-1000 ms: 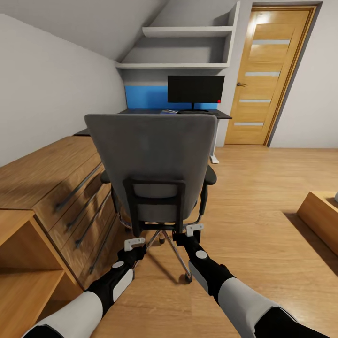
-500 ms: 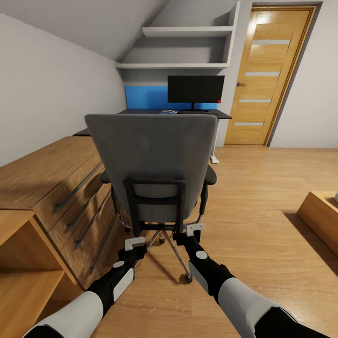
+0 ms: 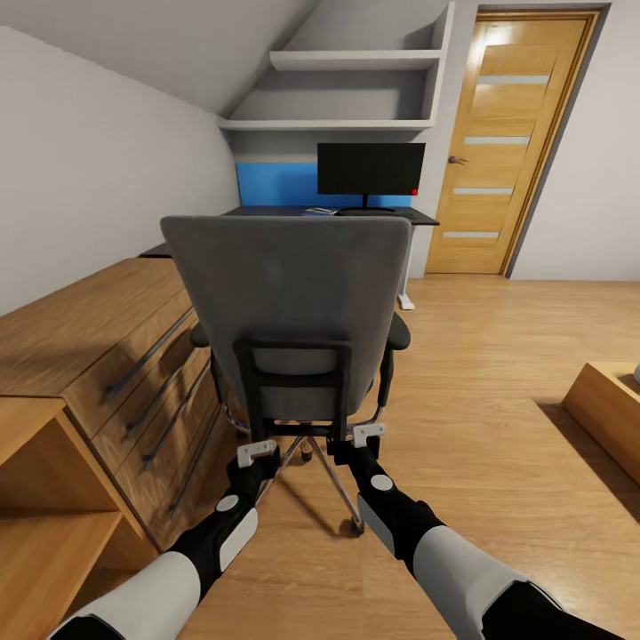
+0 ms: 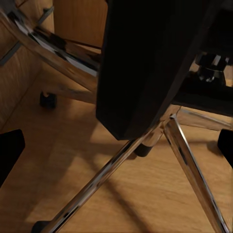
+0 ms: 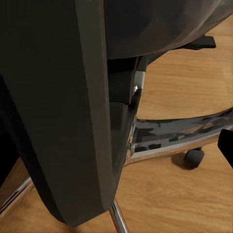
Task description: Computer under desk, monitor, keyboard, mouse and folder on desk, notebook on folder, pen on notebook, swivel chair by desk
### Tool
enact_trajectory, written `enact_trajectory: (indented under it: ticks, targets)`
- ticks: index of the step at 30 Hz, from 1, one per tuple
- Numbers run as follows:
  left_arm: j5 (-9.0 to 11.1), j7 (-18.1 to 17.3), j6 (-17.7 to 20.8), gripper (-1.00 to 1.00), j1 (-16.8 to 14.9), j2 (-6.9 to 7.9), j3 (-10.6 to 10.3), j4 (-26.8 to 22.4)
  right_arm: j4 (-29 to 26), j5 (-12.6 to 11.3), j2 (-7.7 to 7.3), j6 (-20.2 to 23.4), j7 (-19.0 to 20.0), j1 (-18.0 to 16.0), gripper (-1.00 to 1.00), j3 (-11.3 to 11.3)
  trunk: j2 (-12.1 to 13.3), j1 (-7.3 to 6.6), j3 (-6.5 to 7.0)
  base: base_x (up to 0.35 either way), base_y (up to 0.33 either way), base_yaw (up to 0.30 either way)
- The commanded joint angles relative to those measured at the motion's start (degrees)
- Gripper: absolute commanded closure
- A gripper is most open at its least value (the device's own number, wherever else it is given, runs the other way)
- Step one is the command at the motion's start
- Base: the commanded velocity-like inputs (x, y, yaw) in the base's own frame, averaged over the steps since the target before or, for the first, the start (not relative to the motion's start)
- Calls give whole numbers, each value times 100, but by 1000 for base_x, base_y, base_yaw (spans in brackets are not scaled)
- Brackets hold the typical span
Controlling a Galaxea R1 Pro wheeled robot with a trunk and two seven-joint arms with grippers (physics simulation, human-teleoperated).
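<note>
The grey swivel chair (image 3: 289,293) stands with its back to me. Behind it, the black monitor (image 3: 371,169) rests on the black-topped desk (image 3: 267,212), where a small blue flat item (image 3: 318,211) lies by the stand. My left gripper (image 3: 258,452) reaches under the black frame of the chair's back. In the left wrist view it (image 4: 117,146) is open, a black strut (image 4: 145,63) and a chrome base leg (image 4: 97,182) lying between its fingers. My right gripper (image 3: 367,434) sits at the frame's other lower corner and is open (image 5: 116,150) around the strut (image 5: 58,111).
A low light-wood cabinet (image 3: 116,356) with dark handles runs close along the chair's left. A wooden door (image 3: 511,142) is at the back right, and white shelves (image 3: 356,60) hang over the desk. A wooden block (image 3: 613,404) sits at the right edge. Plank floor (image 3: 480,356) lies right of the chair.
My left gripper has crept a little forward and up, closer under the chair's back frame. The right gripper, the chair and the view have stayed put.
</note>
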Motion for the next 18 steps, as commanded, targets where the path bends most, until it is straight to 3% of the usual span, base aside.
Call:
enact_trajectory:
  ticks: [1, 18]
  targets:
    - [35, 46, -46, -100, -5, 2, -51, 4, 10, -53, 0, -31, -41, -8, -100, 45, -2, -1, -5, 0, 0, 0]
    - [27, 229, -152, -100, -5, 2, -42, -270, 10, -37, 0, -31, -41, -8, -100, 39, -2, -1, -5, 0, 0, 0]
